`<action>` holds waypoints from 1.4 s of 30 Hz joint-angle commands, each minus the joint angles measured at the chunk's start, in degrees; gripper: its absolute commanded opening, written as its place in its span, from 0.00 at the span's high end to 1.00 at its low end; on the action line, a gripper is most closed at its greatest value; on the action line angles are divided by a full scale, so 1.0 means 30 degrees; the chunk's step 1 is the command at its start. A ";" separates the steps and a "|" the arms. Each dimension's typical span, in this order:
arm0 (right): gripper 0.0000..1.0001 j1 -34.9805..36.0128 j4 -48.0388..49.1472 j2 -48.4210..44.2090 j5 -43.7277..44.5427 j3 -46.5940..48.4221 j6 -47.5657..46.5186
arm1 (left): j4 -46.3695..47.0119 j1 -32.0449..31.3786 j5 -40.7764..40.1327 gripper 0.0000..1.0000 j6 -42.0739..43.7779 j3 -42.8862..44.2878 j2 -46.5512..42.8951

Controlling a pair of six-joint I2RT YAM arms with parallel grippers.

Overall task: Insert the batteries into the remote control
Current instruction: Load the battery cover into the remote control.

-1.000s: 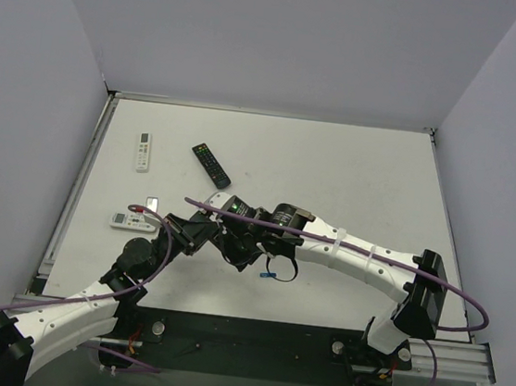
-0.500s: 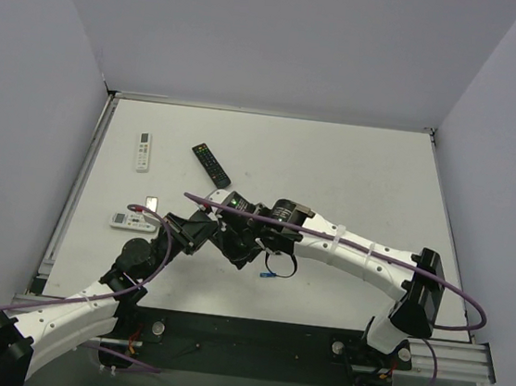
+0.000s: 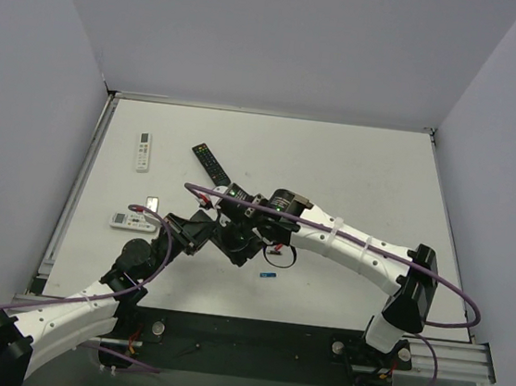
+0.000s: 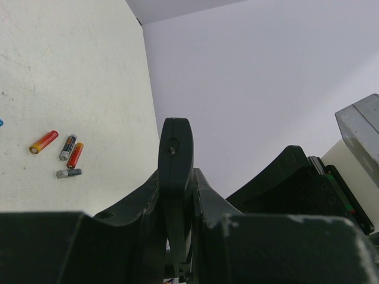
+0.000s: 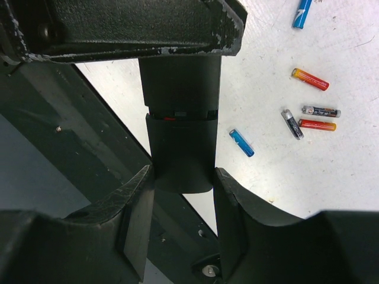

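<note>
In the left wrist view my left gripper (image 4: 176, 192) is shut on the slim black remote control (image 4: 176, 148), held edge-on and off the table. In the right wrist view the remote's lower end (image 5: 180, 151) sits between the fingers of my right gripper (image 5: 180, 186), which close on both its sides. A seam crosses the remote's body, with a little red showing at it. Several batteries lie on the table: a blue one (image 5: 241, 142), red-orange ones (image 5: 310, 78) and dark ones (image 5: 292, 123). In the top view both grippers (image 3: 205, 234) (image 3: 236, 220) meet mid-table and mostly hide the remote.
A blue battery (image 3: 268, 274) lies just right of the grippers. A black remote with buttons (image 3: 211, 164) lies behind them. White remotes lie at the left (image 3: 143, 152) (image 3: 132, 221). The table's left edge rail (image 3: 80, 182) is close to these.
My right gripper has barely moved and is still on the remote held by my left gripper. The left arm has barely moved.
</note>
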 commanded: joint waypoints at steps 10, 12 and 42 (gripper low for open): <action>0.68 -0.0314 -0.1488 0.0701 -0.0042 0.1385 -0.0036 | 0.3272 -0.0320 0.0256 1.00 -0.0906 0.0219 0.0153; 0.68 -0.0342 -0.1576 0.0701 -0.0072 0.1445 -0.0065 | 0.3155 -0.0379 0.0227 1.00 -0.1023 0.0219 0.0183; 0.47 0.0097 -0.2543 0.1200 -0.0336 0.2968 -0.0534 | 0.0752 -0.0496 -0.0330 1.00 -0.2049 -0.0103 -0.0784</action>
